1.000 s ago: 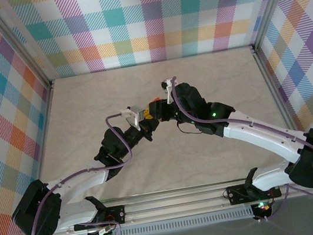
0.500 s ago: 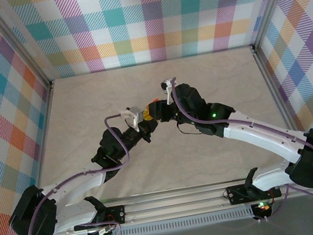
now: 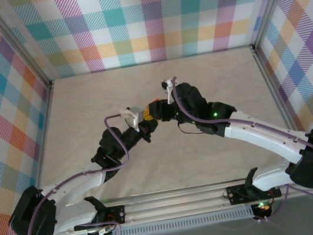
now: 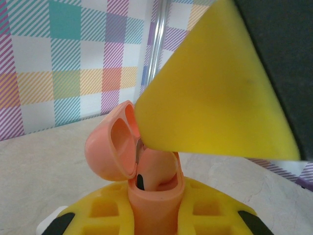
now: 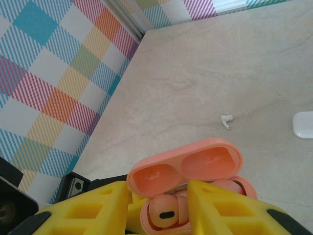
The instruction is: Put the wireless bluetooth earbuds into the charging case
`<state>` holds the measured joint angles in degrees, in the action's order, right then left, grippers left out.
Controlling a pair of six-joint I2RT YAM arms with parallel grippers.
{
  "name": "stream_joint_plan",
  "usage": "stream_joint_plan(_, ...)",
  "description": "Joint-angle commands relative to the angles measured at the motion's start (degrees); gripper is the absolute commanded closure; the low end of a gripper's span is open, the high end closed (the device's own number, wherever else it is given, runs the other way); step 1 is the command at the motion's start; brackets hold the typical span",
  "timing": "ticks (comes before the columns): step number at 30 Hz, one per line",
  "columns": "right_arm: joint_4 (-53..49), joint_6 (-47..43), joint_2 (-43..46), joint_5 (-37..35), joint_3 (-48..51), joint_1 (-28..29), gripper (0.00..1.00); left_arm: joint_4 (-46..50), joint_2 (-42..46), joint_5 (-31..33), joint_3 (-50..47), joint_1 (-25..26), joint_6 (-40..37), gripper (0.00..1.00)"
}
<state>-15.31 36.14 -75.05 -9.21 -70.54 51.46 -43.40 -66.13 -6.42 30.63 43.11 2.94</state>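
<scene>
Top camera: mid-table [image 3: 83, 105], the two arms meet tip to tip, the salmon-pink charging case [image 3: 155, 106] caught between them. At this size it cannot be told how either set of jaws stands.

Left wrist: the case stands upright between the left jaws, its lid [image 4: 111, 147] swung back. A pink earbud [image 4: 154, 169] sits in the mouth, dark sensor spot showing. One yellow right jaw fills the upper right, its edge just above the case mouth. Its partner is out of frame; the left jaws are closed on the case. Yellow pocketed pads flank the case body on both sides.

Right wrist: the right jaws are part open in front of the case, with the lid open above them. The pink earbud lies in the near socket; the far socket is half hidden behind a jaw. A white earbud [image 5: 226, 119] lies on the table well beyond the jaws, and a white case [image 5: 303, 125] sits farther right.

The step appears to be seating the pink bud. It likely calls for a gentle press straight down the socket's axis while the left jaws hold firm, and for keeping off the lid, which a sideways nudge could flip shut.
</scene>
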Motion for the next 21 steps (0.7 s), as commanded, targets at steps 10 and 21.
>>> stream_joint_plan(10,-8.4,-5.9,-2.5,1.5,-9.0,-0.1,0.62,1.9,1.8,-1.0,3.7,0.6,0.6,1.00)
stream_joint_plan(21,-9.7,-6.3,-1.5,2.3,-10.5,-0.1,0.62,8.1,2.1,-1.4,5.6,0.6,1.0,1.00)
